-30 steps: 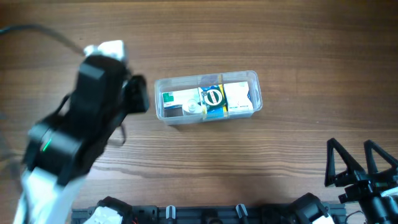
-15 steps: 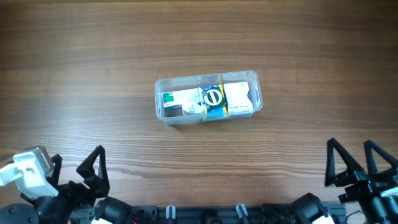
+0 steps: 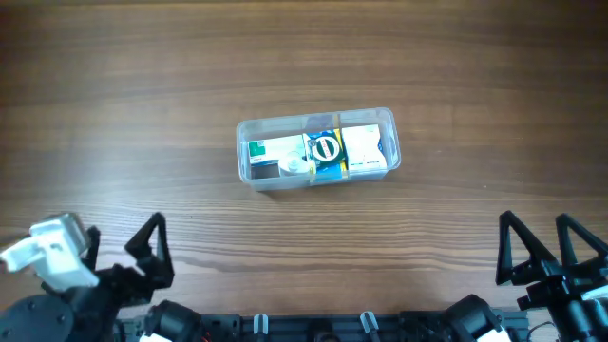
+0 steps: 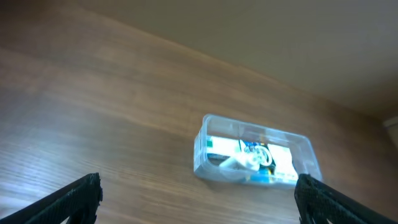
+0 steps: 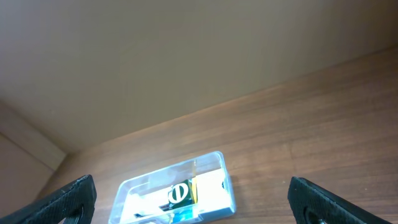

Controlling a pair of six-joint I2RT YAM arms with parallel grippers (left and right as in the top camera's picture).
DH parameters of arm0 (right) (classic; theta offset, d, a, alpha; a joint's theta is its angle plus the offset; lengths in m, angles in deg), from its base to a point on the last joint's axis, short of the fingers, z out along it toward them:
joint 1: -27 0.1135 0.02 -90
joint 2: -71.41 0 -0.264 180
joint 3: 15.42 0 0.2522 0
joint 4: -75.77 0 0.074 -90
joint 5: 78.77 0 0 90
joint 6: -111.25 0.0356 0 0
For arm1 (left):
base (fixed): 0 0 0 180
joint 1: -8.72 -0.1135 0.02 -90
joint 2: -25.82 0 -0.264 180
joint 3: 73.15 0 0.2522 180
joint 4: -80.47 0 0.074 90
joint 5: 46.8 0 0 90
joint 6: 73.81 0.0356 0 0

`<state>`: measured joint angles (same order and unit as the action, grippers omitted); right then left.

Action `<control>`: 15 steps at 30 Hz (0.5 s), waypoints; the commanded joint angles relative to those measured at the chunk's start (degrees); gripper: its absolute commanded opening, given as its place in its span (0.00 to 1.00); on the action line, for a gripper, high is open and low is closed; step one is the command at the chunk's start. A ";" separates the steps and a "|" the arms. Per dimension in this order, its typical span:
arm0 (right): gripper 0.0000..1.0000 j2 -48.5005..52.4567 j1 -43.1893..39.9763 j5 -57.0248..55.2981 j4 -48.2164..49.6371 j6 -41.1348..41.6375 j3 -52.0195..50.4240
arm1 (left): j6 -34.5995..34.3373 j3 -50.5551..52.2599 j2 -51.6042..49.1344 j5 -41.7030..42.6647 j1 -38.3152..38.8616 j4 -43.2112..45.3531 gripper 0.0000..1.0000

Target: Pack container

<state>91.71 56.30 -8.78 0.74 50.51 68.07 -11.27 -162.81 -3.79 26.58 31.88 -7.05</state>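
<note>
Plainly, both sets of jaws stand wide apart and hold nothing. The left gripper sits at the lower left of the overhead frame and the right gripper at the lower right, each well apart from the work. Between them is bare wooden surface.

The container lies flat just above the centre of the overhead view, its long side running left to right. In both wrist views it shows in the lower middle, between the spread fingers but far ahead of them. Inside, side by side, are a white box with green print at the left end, a blue box with a round emblem in the middle and a white box at the right end. No lid is visible.

The tub is probably light even when loaded. Its thin clear walls would likely flex under a hard squeeze and feel slick, so the grip should be gentle. The safest hold looks to be across the short width, jaws pinching one long wall at the rim near the middle, or spanning both long walls. Tilting could let the boxes slide.
</note>
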 commanded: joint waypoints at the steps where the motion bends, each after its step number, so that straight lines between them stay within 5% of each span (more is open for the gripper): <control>1: 1.00 -0.22 0.09 -1.14 0.09 -0.59 -0.04 | 8.81 8.11 0.07 0.04 -0.20 6.88 1.00; 7: 1.00 -0.22 0.09 -1.14 0.11 -0.61 -0.04 | 13.16 29.27 0.11 1.40 -0.37 35.41 1.00; 10: 1.00 -0.22 0.09 -1.14 0.09 -0.59 -0.04 | 13.14 39.36 0.24 12.76 -6.69 47.32 1.00; 13: 1.00 -0.22 0.09 -1.14 0.09 -0.61 -0.04 | 13.16 45.83 2.03 28.70 -17.14 53.37 1.00; 15: 1.00 -0.22 0.09 -1.14 0.11 -0.59 -0.04 | 13.14 48.76 4.37 32.15 -20.92 54.80 1.00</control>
<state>91.71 56.30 -8.78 0.69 50.51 68.07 0.69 -118.37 -3.35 43.80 17.52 45.10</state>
